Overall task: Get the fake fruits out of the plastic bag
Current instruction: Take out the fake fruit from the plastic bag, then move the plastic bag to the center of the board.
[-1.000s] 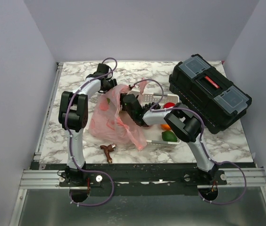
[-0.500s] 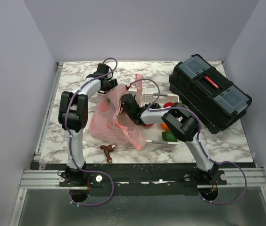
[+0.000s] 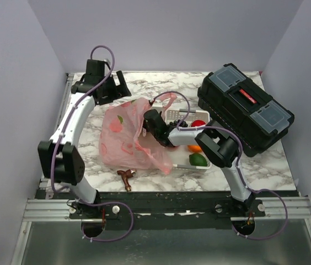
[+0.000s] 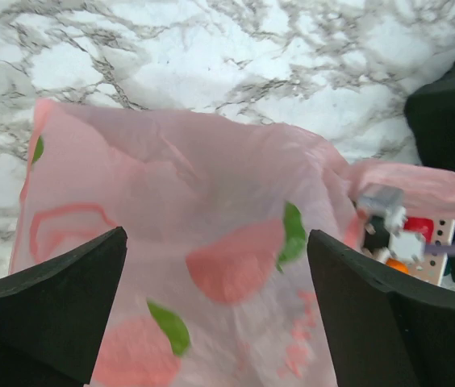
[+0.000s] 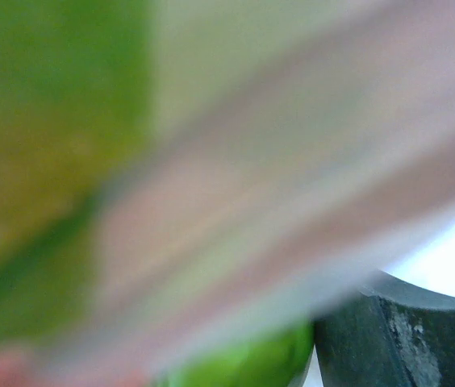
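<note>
Marble table, one plastic bag, one toolbox

Plastic bag left of tray; toolbox right.

**A:** What lies under the left gripper?

**B:** The plastic bag: pink, translucent, printed with red fruits and green leaves, on the marble table.

**A:** And the fingers?

**B:** 2 black ones, spread wide at the bottom corners, gripping nothing.

**A:** On the right?

**B:** A bag handle reaches toward a white perforated tray. Beside it are a red patch and an orange patch, too small to name. A black case is at the edge.
</note>
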Robot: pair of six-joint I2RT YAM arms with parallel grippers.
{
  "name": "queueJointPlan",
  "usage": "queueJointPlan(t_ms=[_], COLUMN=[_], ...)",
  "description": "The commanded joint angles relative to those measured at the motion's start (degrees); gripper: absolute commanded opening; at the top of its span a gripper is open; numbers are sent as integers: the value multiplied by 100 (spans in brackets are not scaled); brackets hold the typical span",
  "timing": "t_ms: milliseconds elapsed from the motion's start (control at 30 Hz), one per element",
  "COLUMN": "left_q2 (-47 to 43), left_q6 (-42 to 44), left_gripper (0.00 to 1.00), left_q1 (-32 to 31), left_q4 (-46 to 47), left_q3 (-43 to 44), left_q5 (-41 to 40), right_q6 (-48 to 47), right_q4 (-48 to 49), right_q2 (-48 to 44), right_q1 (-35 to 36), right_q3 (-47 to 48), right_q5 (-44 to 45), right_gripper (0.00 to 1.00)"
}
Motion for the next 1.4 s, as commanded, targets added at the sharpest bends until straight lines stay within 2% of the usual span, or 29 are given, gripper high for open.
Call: queueJointPlan(t_ms=[0, 233, 400, 467, 633, 767, 900, 967, 1100, 1300, 1367], left_q2=[-1151, -2178, -3540, -4001, -4744, -4818, -4278, -4007, -3668, -3384, -3282], left_q6=[278, 738, 630, 573, 384, 270, 436, 518, 593, 778, 816], left_gripper=[98, 99, 99, 99, 99, 95, 91, 86, 63, 45, 35], left_q1=[-19, -28, -214, -580, -1691, -1758, -1759, -1759, -1755, -1684, -1633], left_q4=[-177, -506, -16, 151, 602, 891, 753, 707, 661, 639, 541], left_q3=[-675, -1265, -2452, -2876, -3767, -4165, -3986, -3881, -3819, -3726, -3617], left_q5=[-531, -740, 569, 653, -447, -969, -1247, -1446, -1983, -2436, -2427], right_q6=[-112, -81, -48, -2, 142, 195, 245, 260, 146, -19, -41], right_q4=[-267, -390, -412, -427, -552, -586, -614, -653, -985, -1220, -1203], right_q2=[-415, -712, -866, -863, -875, -985, -1142, -1206, -1310, -1623, -1712], right_q1=[21, 22, 14, 18, 23, 19, 15, 19, 16, 16, 14], right_q3=[-158, -294, -384, -346, -260, -376, -505, -548, -501, -668, -741], right_q5=[-171, -355, -346, -431, -629, -659, -785, -932, -1333, -1591, -1668], right_gripper=[14, 11, 10, 10, 9, 9, 9, 9, 9, 9, 9])
